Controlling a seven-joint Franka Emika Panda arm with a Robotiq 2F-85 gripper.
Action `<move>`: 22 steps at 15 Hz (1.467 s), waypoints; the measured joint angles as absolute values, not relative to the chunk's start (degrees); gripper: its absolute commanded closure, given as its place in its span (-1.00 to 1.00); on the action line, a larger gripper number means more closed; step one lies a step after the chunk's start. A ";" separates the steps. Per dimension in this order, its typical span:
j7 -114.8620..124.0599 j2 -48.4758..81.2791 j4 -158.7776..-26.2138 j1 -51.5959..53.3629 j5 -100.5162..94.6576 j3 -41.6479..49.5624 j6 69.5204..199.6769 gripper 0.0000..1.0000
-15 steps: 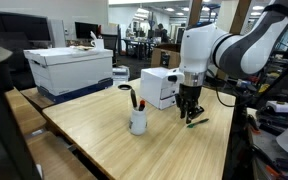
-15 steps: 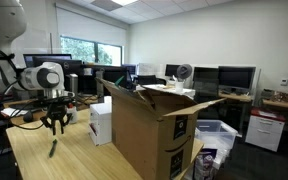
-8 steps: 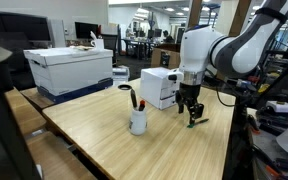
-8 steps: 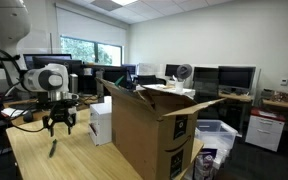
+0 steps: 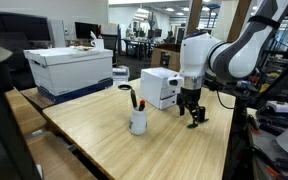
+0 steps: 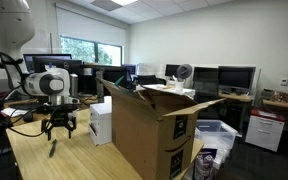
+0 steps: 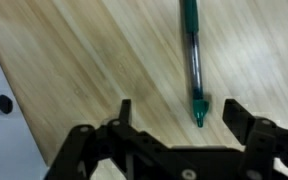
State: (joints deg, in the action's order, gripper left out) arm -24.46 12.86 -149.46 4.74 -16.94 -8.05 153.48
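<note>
- Wide open, the claw (image 5: 191,119) hangs just over the table (image 5: 94,135) with nothing between its fingers. In the wrist view the two black fingers (image 7: 125,108) stand well apart at the bottom of the picture.
- At the far left in an exterior view a large white box (image 5: 69,66) sits on the back corner of the table, well away from the claw.
- Next comes a white cup (image 5: 138,122), upright near the middle of the wood, with a few pens or markers standing in it. It is well apart from the claw.
- To its right a small white box (image 5: 161,87) stands near the table's far edge, just behind the claw and not touching it.
- Then the green pen (image 7: 191,55) — it lies flat on the bare wood just under the claw, loose. Its tip points toward the gap between the fingers, closer to the one on the right of the wrist view. It rests on the table alone, so no grip holds it.
- In an exterior view the green pen (image 6: 52,149) shows as a thin stroke below the claw (image 6: 60,128).
- Rightmost, the white arm (image 5: 229,50) bends down from the upper right so that the claw points straight down at the wood.
- A cardboard carton (image 6: 149,130) fills the foreground in an exterior view — it stands apart from all of this.
</note>
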 measured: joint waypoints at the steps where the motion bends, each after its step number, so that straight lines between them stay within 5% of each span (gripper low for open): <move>1: -24.46 13.06 -149.46 4.74 -16.94 -8.08 153.48 -0.43; 12: -24.46 13.75 -148.74 4.74 -17.00 -7.93 153.57 0.87; 22: -24.39 13.60 -148.65 4.79 -17.25 -7.99 153.60 0.89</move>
